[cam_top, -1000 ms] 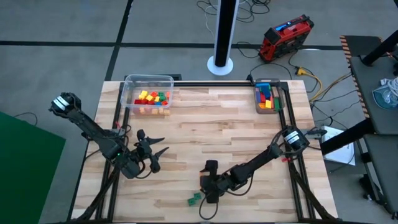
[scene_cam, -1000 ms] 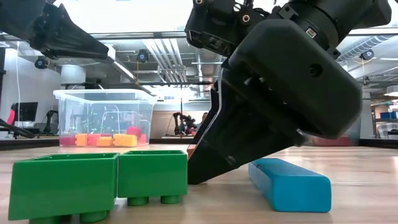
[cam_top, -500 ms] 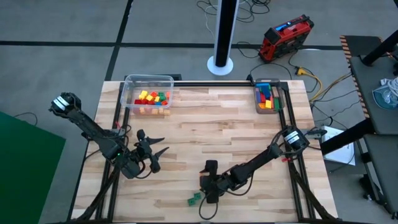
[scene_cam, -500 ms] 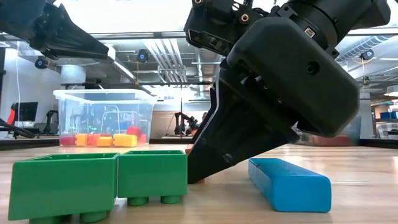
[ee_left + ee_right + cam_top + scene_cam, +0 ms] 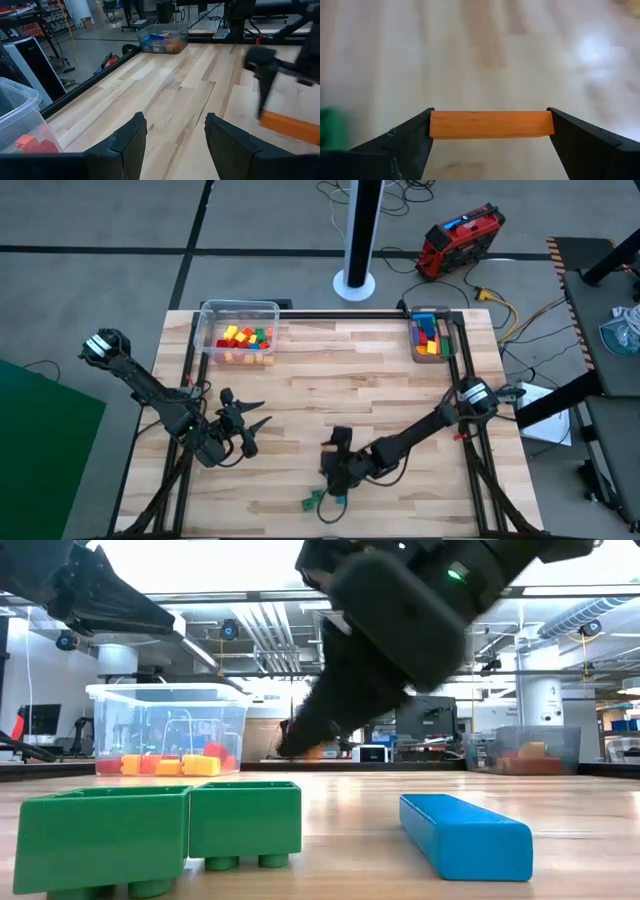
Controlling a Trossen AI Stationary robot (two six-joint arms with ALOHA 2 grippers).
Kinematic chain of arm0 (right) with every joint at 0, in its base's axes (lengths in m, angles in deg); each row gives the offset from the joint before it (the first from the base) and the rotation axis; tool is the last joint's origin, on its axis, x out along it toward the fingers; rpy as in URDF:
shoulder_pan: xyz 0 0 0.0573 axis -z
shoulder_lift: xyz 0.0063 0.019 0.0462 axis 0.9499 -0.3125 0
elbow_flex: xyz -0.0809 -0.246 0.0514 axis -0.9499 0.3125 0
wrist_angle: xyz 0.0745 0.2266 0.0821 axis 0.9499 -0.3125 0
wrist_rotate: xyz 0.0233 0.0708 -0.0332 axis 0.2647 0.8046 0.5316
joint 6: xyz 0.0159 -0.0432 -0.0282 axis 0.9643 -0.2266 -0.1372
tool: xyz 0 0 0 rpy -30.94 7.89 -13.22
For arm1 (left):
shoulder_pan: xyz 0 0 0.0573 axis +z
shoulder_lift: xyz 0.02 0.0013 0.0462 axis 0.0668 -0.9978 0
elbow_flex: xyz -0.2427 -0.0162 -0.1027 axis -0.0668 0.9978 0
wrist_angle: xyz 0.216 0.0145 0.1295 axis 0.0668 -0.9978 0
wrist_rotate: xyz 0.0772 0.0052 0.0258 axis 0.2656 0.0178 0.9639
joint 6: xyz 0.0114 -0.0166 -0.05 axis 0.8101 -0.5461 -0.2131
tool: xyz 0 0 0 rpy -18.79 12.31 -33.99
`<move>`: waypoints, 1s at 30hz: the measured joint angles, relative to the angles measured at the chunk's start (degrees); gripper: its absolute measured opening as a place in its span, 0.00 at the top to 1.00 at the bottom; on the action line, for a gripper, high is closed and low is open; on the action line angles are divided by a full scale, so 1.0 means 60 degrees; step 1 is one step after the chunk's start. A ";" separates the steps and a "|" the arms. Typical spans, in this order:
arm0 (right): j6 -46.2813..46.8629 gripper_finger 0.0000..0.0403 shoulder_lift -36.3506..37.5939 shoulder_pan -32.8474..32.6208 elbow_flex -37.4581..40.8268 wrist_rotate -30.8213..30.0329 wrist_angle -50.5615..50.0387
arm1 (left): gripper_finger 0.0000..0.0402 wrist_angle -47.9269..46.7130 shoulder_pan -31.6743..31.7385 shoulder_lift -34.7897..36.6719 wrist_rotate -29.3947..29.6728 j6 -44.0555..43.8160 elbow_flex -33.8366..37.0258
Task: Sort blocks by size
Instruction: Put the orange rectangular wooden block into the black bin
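Note:
My right gripper [image 5: 334,472] hangs above the near middle of the table, shut on an orange bar block [image 5: 491,124] that spans the gap between its fingers. The left wrist view also shows this bar [image 5: 290,127]. Below it on the wood lie two green blocks [image 5: 160,832] side by side, studs down, and a blue bar [image 5: 465,835] flat on its long side. My left gripper [image 5: 252,420] waits open at the near left, with nothing between its fingers [image 5: 130,145]. My right gripper pinches the orange bar by its two short ends [image 5: 436,125], one finger on each end, so the bar runs across the gap. The fingers slant down from the table's right side. The bar hangs level, lifted clear of the table.
A clear tub [image 5: 238,330] with several small blocks stands at the far left. A small tray [image 5: 430,338] with longer bars stands at the far right. Bare wood lies between them across the table's middle.
My right gripper has risen from the table with the orange bar, staying shut on it. The bar, which rested low by the green blocks and the blue bar, is now lifted clear. The green blocks and blue bar have stayed where they were.

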 joint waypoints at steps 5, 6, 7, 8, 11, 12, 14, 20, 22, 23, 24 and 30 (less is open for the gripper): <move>0.0304 0.14 0.0417 0.0579 -0.0003 -0.0939 -0.0962 | 0.56 0.0062 0.0000 0.0004 -0.0003 -0.0012 0.0000; 0.0423 0.14 0.0568 0.0748 -0.0003 -0.1179 -0.1240 | 0.56 0.0093 -0.0002 0.0004 -0.0006 -0.0049 0.0000; 0.0610 0.14 0.0771 0.0934 -0.0003 -0.1464 -0.1694 | 0.56 0.0147 -0.0004 0.0004 -0.0013 -0.0071 0.0004; 0.0850 0.14 0.0950 0.1150 -0.0003 -0.1819 -0.2170 | 0.56 0.0226 -0.0004 0.0007 -0.0021 -0.0080 0.0007; 0.1961 0.14 0.1496 0.1848 -0.0021 -0.3136 -0.3858 | 0.56 0.0487 -0.0004 0.0007 -0.0062 -0.0062 0.0007; 0.2512 0.14 0.1678 0.2120 -0.0021 -0.3564 -0.4557 | 0.56 0.0572 -0.0004 0.0007 -0.0062 -0.0042 0.0007; 0.3726 0.14 0.2118 0.2740 -0.0021 -0.4224 -0.6051 | 0.56 0.0593 -0.0004 0.0007 -0.0069 -0.0039 0.0007; 0.8778 0.14 0.3094 0.5356 -0.0021 -0.4911 -1.1630 | 0.56 0.0668 -0.0004 0.0007 -0.0069 -0.0045 0.0007; 1.0053 0.14 0.3280 0.6343 -0.0021 -0.4658 -1.3186 | 0.56 0.0686 -0.0004 0.0007 -0.0069 -0.0045 0.0007; 1.0408 0.14 0.3322 0.6851 -0.0021 -0.4432 -1.3710 | 0.56 0.0694 -0.0004 0.0007 -0.0069 -0.0045 0.0007; 1.0485 0.14 0.3351 0.7308 -0.0021 -0.4155 -1.3803 | 0.56 0.0694 -0.0004 0.0007 -0.0069 -0.0045 0.0007; 0.8167 0.13 0.3212 0.9300 0.0199 -0.3612 -1.2263 | 0.56 0.0698 -0.0004 0.0007 -0.0044 -0.0045 0.0007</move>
